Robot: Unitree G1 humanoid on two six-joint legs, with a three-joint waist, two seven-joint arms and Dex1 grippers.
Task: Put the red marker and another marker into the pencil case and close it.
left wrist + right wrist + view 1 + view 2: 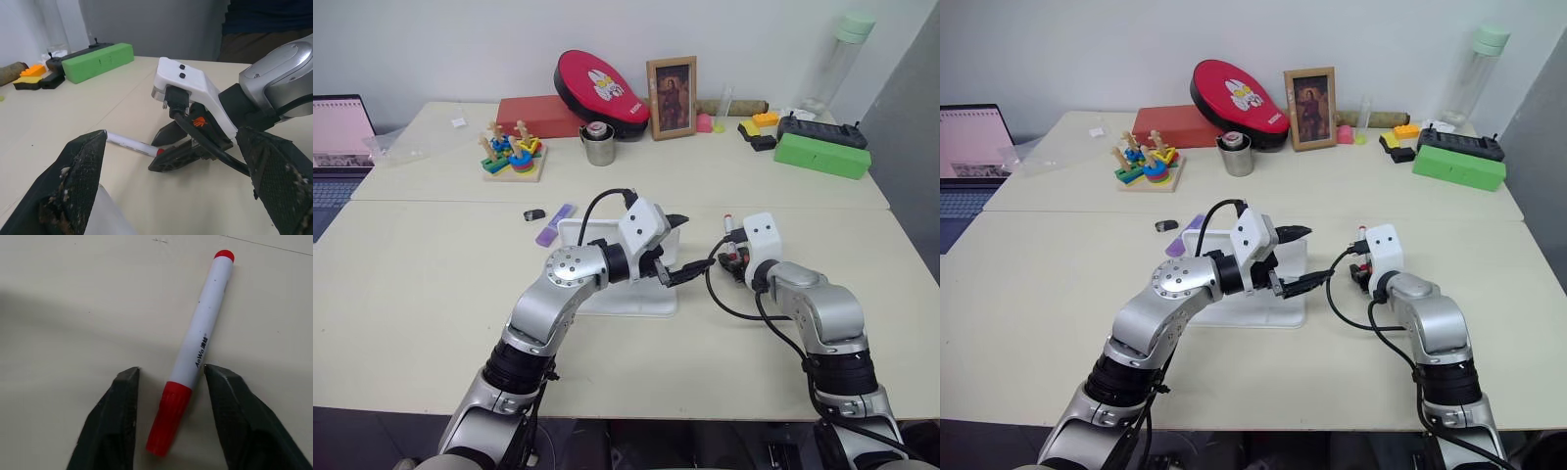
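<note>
Black fingers of our right claw (pixel 168 421) straddle the red marker (pixel 195 352) at its red cap, one finger on each side, and we cannot tell whether they press it yet, since a sliver of tabletop (pixel 431 294) shows beside the cap. Our worry is that the grip sits at the very end of the barrel. If we lift from there, the long white body may swing down and twist out, or it may roll away across the smooth surface before the fingers bite.

Our left claw (pixel 671 250) hangs spread wide and empty just beside the right one, above the right edge of the pencil case (pixel 607 299). The two claws stand close enough that a careless lift could knock them together.

Beyond the left claw, the purple highlighter (pixel 554 224) lies just past the case's far corner with a small black object (pixel 534 214) next to it.

Farther back on the pale tabletop stand a metal cup (pixel 598 145), a framed picture (pixel 672 97), a red flat box (pixel 538 116), a stacking toy (pixel 513 154) and a green block (pixel 822 154) by a grey wall. A laptop (pixel 337 147) sits far off to our left.
</note>
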